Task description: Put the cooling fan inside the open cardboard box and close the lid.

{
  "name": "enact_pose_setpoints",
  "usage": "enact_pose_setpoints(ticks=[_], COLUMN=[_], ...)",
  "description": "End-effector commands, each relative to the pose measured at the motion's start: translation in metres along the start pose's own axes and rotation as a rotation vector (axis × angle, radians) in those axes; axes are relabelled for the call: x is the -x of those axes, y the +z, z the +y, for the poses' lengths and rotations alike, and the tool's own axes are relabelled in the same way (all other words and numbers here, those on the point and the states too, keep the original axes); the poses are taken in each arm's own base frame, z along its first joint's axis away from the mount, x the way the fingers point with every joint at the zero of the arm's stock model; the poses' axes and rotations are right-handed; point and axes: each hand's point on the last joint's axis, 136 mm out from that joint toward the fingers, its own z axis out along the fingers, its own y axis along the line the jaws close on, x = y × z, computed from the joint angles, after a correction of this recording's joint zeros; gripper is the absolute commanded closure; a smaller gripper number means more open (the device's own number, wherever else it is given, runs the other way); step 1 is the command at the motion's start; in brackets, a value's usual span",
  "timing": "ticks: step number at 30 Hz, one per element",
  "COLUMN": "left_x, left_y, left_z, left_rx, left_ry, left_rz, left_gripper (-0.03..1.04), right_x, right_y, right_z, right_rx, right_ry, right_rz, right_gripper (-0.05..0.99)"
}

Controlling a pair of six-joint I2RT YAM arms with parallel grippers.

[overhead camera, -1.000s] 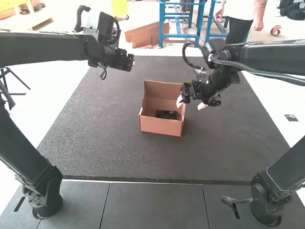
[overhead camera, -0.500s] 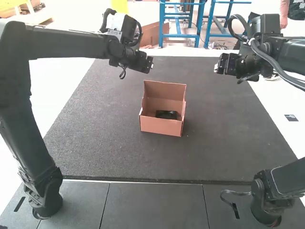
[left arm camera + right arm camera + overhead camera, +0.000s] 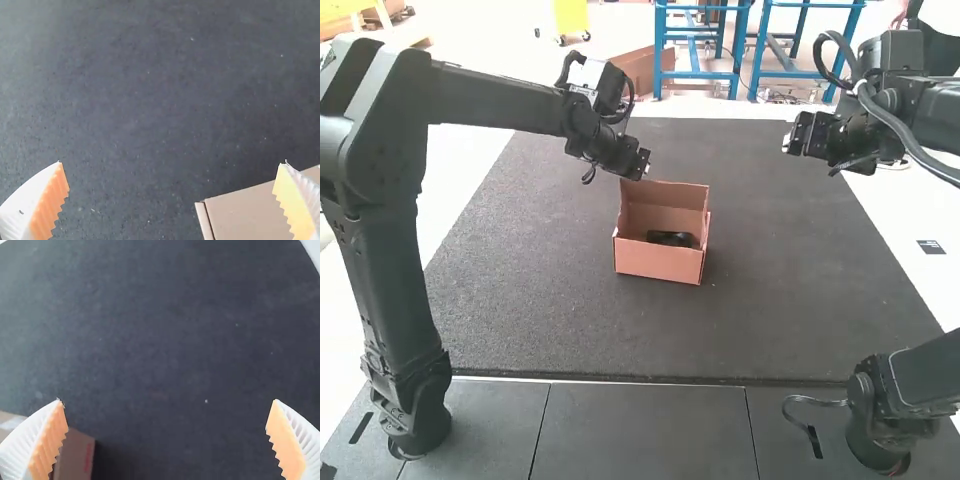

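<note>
**Box:** the cardboard box [image 3: 659, 258] sits upright near the middle of the dark mat [image 3: 520, 280], with its top open. Its lid [image 3: 665, 198] is the rear flap. We see it standing roughly upright above the back wall, not folded over the opening.

**Fan:** the cooling fan [image 3: 670, 239] lies inside the box on its floor, a dark shape close to the rear wall. We cannot make out which way it faces.

**Left arm:** the left arm [image 3: 470, 95] extends from the left side across to the box. The left gripper [image 3: 636, 168] hangs at the lid's upper left corner, just beside its top edge. We cannot tell whether it touches the cardboard. In the left wrist view its fingers [image 3: 42, 207] are white and ribbed with orange pads. They are spread wide, with only mat between them and a tan cardboard edge [image 3: 240, 217] close to one finger.

**Right arm:** the right arm [image 3: 910, 100] is held high at the right of the mat, well apart from the box. The right gripper [image 3: 798, 135] points toward the left and carries nothing. In the right wrist view its fingers [image 3: 42, 445] are likewise spread wide over bare mat. A brown cardboard corner [image 3: 75, 460] shows just beside one of them; we cannot tell which part of the box it is.
</note>
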Motion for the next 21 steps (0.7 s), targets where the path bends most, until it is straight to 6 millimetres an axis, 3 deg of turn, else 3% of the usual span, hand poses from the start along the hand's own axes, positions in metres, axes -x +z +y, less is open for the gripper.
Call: enact_pose_setpoints(ticks=[1,10,21], left_x=[0.005,-0.042,-0.074], left_y=[-0.009,-0.006,0.012], left_z=[-0.008,-0.021,-0.026], left_rx=[-0.023,-0.077,-0.077], left_ry=[0.006,-0.004,-0.009], left_rz=[0.004,0.149,0.147], left_gripper=[0.04,0.04,0.04], right_x=[0.011,-0.002,-0.008], right_y=[-0.012,-0.004,-0.002], right_z=[0.009,0.012,0.017], right_rx=[0.055,0.069,0.074], right_ry=[0.013,0.005,-0.023], right_rz=[-0.032,0.035,0.083], right_gripper=[0.02,0.02,0.02])
